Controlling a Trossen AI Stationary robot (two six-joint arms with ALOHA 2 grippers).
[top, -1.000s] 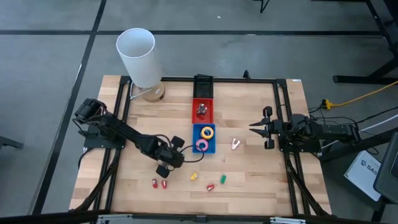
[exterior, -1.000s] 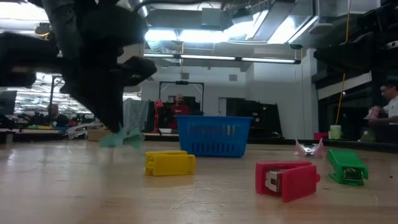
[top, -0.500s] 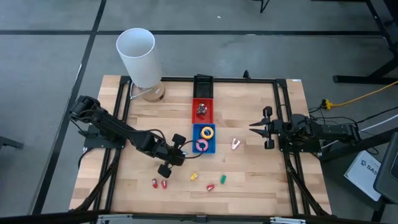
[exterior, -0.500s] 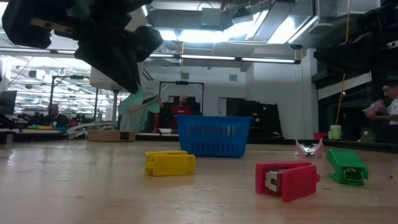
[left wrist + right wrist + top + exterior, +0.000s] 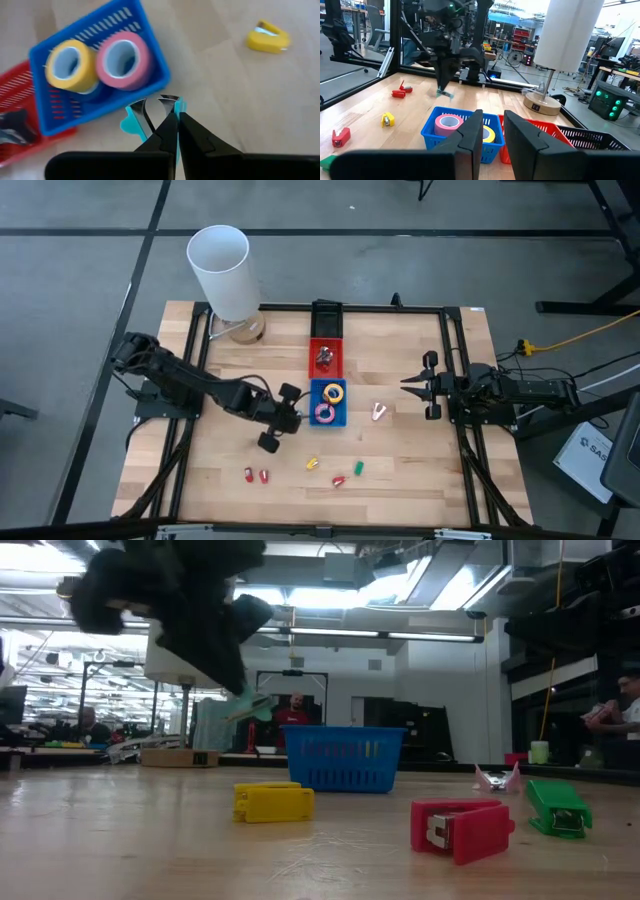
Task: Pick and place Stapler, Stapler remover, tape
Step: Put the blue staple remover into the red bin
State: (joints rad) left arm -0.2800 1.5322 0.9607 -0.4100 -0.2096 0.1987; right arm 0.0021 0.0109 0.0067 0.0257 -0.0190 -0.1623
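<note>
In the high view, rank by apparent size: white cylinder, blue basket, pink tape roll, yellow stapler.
1. White cylinder, though it stands nearer the camera.
2. Blue basket.
3. Pink tape roll.
4. Yellow stapler.

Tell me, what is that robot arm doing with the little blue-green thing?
The left gripper is shut on a teal staple remover, holding it in the air just beside the blue basket, which has tape rolls in it. The right gripper waits at the table's right side. Small staplers lie on the table.
</note>
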